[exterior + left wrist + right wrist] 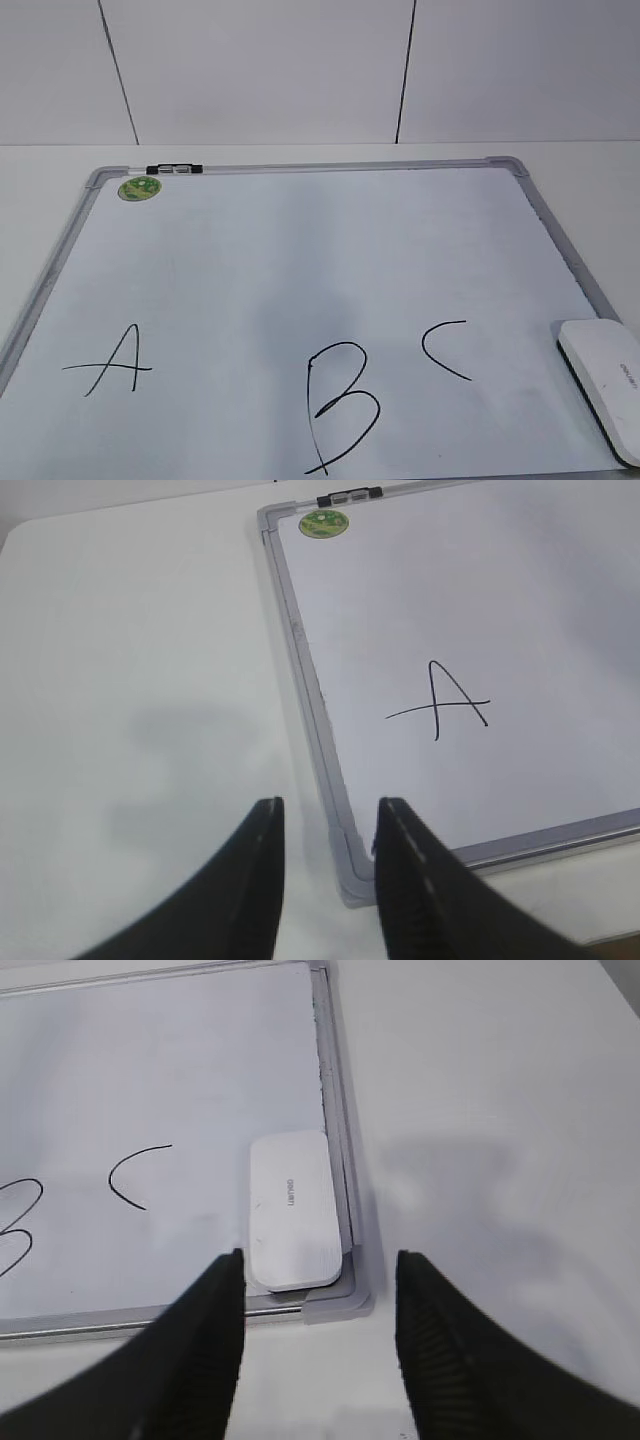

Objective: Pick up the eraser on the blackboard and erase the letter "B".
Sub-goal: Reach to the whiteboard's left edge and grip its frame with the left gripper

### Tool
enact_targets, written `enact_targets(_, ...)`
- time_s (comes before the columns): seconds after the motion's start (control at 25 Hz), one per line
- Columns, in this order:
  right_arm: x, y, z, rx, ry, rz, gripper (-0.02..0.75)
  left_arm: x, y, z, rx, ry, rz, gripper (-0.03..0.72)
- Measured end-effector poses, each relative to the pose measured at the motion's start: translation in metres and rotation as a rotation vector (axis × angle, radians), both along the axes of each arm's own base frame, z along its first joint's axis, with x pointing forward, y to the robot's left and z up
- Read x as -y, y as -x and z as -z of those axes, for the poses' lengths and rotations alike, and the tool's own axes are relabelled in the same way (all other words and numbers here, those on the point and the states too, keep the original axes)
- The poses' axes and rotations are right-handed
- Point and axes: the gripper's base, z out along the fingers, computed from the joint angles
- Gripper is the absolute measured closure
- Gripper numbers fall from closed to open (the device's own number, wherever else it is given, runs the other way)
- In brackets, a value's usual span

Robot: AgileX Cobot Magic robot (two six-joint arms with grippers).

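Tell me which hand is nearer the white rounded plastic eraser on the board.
Right. The right hand hangs open just short of the white rounded plastic eraser at the board's right edge; the left hand is open by the opposite corner, near the "A".

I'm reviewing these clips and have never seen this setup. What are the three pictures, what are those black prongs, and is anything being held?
This is a two-armed robot at a white table. One picture looks down at a slant from the front; the other two come from cameras on each wrist. The black prongs are each arm's pincer: left pincer, right pincer. Both are open and hold nothing.

On the table lies the blackboard, really a white board, bearing "A", the letter "B" and "C". The eraser rests at its near right corner, just ahead of the right pincer. A green sticker sits at the far left.
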Motion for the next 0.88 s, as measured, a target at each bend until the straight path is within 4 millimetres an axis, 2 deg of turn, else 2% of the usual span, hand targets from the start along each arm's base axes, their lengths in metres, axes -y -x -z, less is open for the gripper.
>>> enact_targets(0.24,-0.0008,0.0029,0.0046,-0.06,-0.005,-0.007,0.328,0.0,0.0,0.0,0.0,0.0,0.0,0.449)
enact_targets(0.88,0.0002,0.002,0.0056,-0.086,0.001,-0.001,0.328,0.0004,0.0,0.0,0.0,0.006,0.002,0.449)
